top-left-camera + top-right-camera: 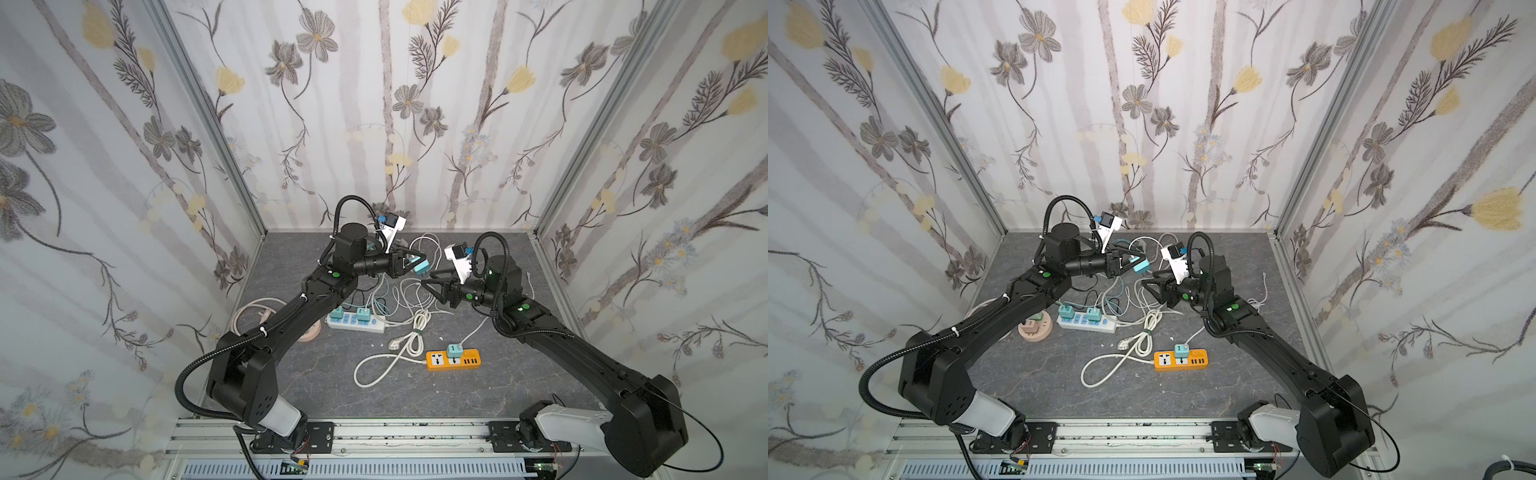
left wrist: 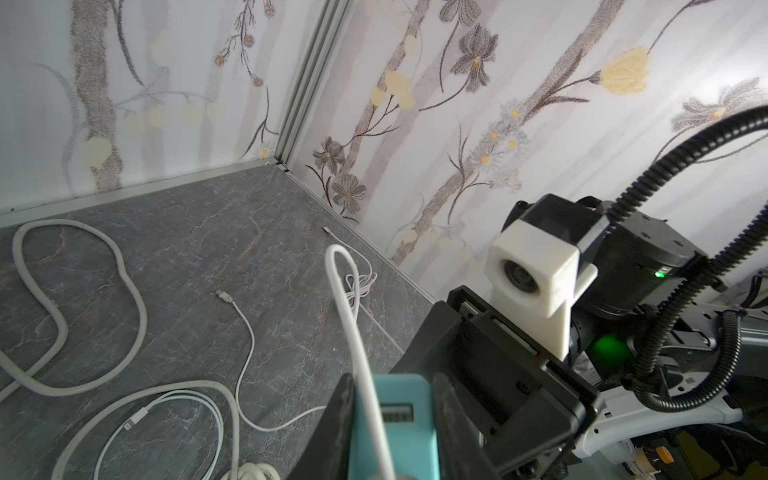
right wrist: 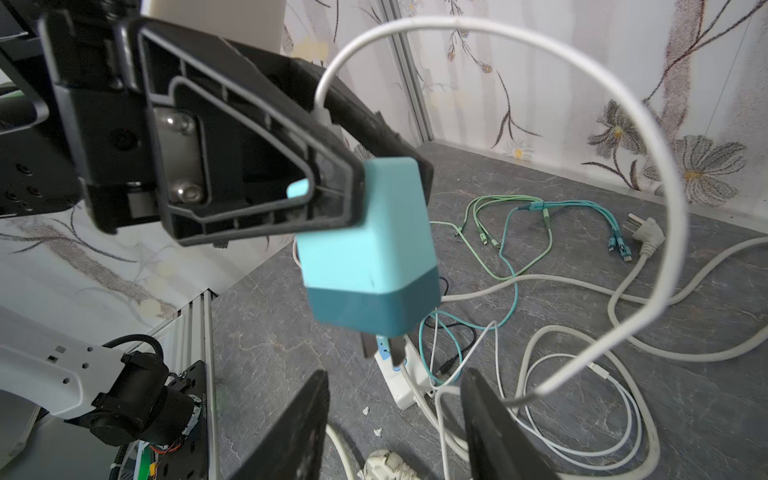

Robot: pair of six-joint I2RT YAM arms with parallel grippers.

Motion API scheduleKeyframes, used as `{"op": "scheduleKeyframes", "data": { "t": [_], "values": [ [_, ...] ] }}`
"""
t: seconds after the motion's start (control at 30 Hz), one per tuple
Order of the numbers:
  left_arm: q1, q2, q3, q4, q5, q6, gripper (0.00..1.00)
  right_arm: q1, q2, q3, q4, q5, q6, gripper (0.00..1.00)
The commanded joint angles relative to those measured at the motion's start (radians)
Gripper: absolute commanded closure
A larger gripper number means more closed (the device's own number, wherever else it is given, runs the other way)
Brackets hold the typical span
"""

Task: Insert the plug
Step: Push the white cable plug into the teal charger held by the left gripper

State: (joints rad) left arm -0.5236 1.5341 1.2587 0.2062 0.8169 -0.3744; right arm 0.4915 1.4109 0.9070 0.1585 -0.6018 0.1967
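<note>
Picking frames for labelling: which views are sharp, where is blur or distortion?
Both top views: sharp, evenly lit, corner post splayed by the wide lens; right wrist view: charger crisp, right tool's fingers soft; left wrist view: charger blurred up close.

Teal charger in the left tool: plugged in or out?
Out. The left tool holds the teal charger in mid-air; its prongs are bare, in no socket.

The frame edge cuts off the teal charger [image 2: 392, 428] in the left wrist view, and its prongs are unseen. In a top view, left of centre, the left arm [image 1: 291, 311] hides most of the round pink socket [image 1: 311, 333]. On the white power strip [image 1: 376, 329] the free holes are too small to make out.
</note>
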Motion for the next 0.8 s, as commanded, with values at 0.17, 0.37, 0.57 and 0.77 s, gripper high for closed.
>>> {"op": "scheduleKeyframes", "data": {
  "t": [0.17,0.37,0.57,0.77],
  "values": [
    [0.002,0.011,0.006,0.061,0.178,0.016,1.0,-0.019,0.048,0.062,0.011,-0.15,-0.051,0.47],
    [0.003,0.027,-0.011,0.162,0.254,-0.014,1.0,-0.035,0.057,0.064,0.065,-0.272,-0.03,0.48],
    [0.009,0.032,-0.014,0.158,0.278,0.036,1.0,-0.05,0.05,0.055,0.106,-0.392,-0.004,0.5],
    [0.014,0.035,-0.021,0.176,0.297,0.043,1.0,-0.056,0.039,0.047,0.144,-0.4,0.018,0.48]
  ]
}}
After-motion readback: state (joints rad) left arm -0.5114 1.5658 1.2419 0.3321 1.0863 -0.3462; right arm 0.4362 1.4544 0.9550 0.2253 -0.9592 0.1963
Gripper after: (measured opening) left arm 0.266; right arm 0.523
